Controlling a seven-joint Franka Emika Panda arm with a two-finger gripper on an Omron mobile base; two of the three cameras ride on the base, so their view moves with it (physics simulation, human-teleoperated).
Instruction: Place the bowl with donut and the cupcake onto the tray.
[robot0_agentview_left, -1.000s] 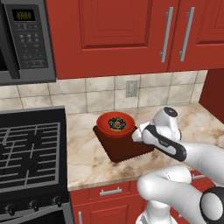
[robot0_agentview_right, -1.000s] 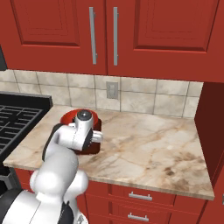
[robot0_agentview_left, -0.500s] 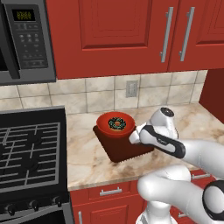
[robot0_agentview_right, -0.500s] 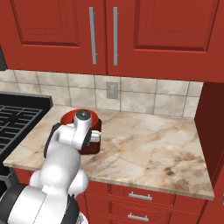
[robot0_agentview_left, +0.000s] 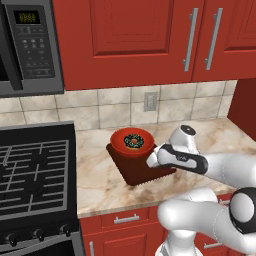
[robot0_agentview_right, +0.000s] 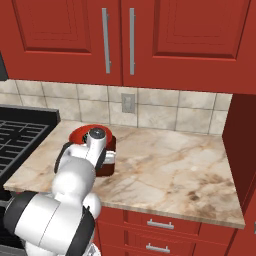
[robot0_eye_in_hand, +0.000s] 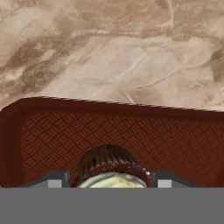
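Dark brown tray (robot0_agentview_left: 142, 167) is lying on the marbled desk (robot0_agentview_right: 170, 170) just beside the stove (robot0_agentview_left: 30, 175), with the red-orange bowl (robot0_agentview_left: 131, 143) sitting on its rear corner and the donut (robot0_agentview_left: 133, 140) resting inside the bowl. That half of the task is reading as complete.

Compared with half a second and a full second ago, the arm is showing only a slight shift toward the tray in both base views; tray, bowl and donut are remaining where they were.

In the hand view, the cupcake (robot0_eye_in_hand: 113, 168) is sitting between the two fingers (robot0_eye_in_hand: 56, 179), with the tray's cross-hatched floor directly beyond it. Whether the fingers are pressing on the wrapper or standing just clear cannot be told, and it is not clear whether the cupcake is resting on the tray or hanging just above it. The gripper (robot0_agentview_left: 152, 159) is positioned over the tray's near right part.

Judgement: the cupcake placement is at or near its end; only release and withdrawal appear outstanding.
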